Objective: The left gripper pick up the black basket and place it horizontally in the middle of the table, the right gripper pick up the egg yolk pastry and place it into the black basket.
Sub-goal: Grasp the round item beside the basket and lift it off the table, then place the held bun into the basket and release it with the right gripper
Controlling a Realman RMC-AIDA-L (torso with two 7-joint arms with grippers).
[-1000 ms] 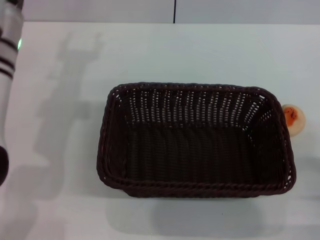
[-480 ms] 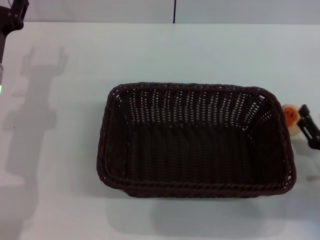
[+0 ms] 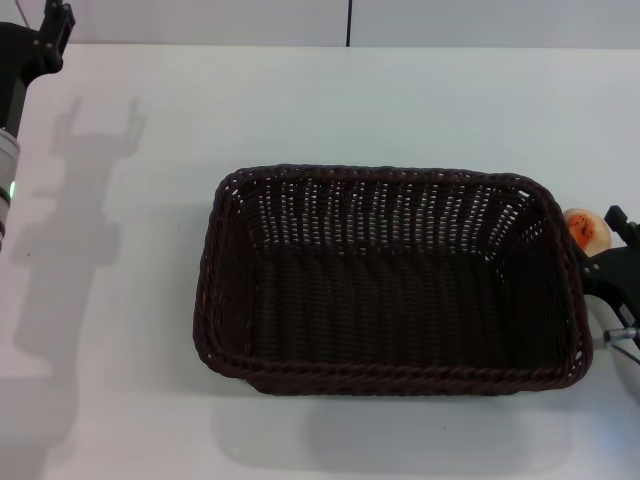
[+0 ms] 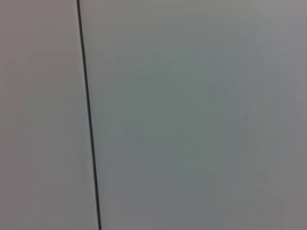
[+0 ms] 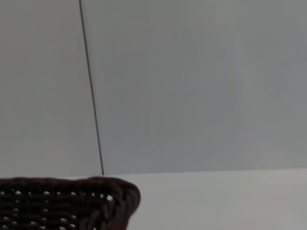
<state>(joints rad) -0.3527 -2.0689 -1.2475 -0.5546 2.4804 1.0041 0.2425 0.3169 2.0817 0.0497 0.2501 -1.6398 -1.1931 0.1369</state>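
The black basket (image 3: 390, 280) sits lengthwise across the middle of the white table (image 3: 330, 110), empty; one corner of it shows in the right wrist view (image 5: 112, 196). The egg yolk pastry (image 3: 585, 228) lies on the table just outside the basket's right end. My right gripper (image 3: 600, 244) is at the right edge, low beside the pastry, open, with one finger (image 3: 616, 220) to the pastry's right and the other near its front side. My left gripper (image 3: 42, 12) is raised at the far left corner, open and empty, well away from the basket.
The left arm (image 3: 10, 160), with its green light, runs down the left edge and casts a shadow (image 3: 70, 220) on the table. A wall with a dark vertical seam (image 3: 349, 22) stands behind the table. The left wrist view shows only that wall (image 4: 192, 115).
My right gripper has come in from the right edge and closed in on the pastry. My left arm has drawn back to the far left corner. The basket has not moved.
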